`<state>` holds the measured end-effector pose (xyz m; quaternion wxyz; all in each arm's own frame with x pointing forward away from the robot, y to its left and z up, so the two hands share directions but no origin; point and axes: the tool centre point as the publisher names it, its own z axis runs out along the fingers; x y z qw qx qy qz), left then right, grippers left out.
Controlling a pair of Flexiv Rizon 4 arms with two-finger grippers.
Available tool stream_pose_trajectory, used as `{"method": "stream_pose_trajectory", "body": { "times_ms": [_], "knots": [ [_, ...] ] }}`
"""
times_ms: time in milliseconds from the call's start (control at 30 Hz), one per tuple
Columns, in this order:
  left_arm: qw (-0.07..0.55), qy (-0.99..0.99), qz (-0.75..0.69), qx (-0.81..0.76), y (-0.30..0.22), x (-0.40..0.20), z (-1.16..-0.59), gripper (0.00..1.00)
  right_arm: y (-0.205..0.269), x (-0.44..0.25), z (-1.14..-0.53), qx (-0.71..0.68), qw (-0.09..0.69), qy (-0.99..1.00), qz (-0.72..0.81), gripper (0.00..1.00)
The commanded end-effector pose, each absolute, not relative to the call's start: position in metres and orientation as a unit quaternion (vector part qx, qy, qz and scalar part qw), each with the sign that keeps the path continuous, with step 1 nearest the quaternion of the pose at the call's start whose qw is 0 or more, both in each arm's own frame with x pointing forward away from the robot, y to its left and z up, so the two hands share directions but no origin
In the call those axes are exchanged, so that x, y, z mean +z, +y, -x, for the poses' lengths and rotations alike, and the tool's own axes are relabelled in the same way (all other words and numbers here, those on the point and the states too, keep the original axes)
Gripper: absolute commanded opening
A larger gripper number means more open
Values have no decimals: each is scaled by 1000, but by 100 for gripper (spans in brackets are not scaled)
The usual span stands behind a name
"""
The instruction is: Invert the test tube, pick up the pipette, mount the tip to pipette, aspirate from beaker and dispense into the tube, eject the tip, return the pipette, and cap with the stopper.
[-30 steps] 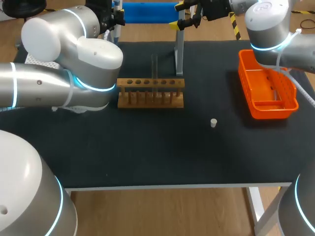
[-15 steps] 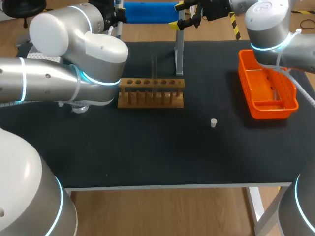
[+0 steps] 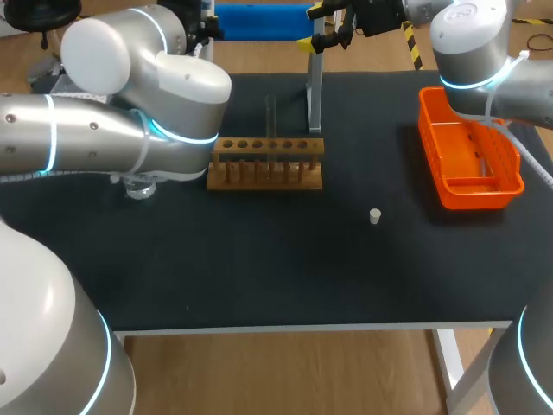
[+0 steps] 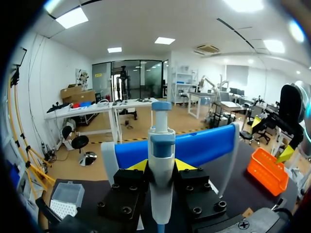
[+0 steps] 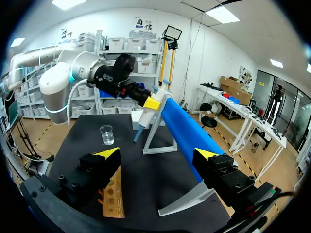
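Observation:
My left gripper is shut on the white and blue pipette, which stands upright between its yellow tips. In the right wrist view that pipette hangs from the left gripper above the table's far side, near the grey pipette stand and the glass beaker. The wooden rack holds one upright test tube. A small white stopper lies on the mat. My right gripper stands open at the table's back edge, by the stand's top, holding nothing.
An orange basket sits at the right side of the table. A clear tip box lies at the back left. The beaker peeks out under my left arm. A blue panel runs along the back edge.
My left arm has swung rightward and back, uncovering part of the beaker. The right arm has kept still.

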<state>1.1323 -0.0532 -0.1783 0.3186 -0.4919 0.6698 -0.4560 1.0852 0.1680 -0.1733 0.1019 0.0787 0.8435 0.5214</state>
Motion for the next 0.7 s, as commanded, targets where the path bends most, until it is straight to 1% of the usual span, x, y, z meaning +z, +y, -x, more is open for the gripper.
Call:
{"method": "stream_pose_trajectory", "body": {
  "times_ms": [33,700],
  "knots": [
    [317,671,496,-451,-55,-179,-1137,0,167,-172,-1087,520,99,845,-77,100],
    [316,673,506,-438,-51,-185,-1153,0,167,-172,-1087,520,99,845,-77,100]
  ]
}}
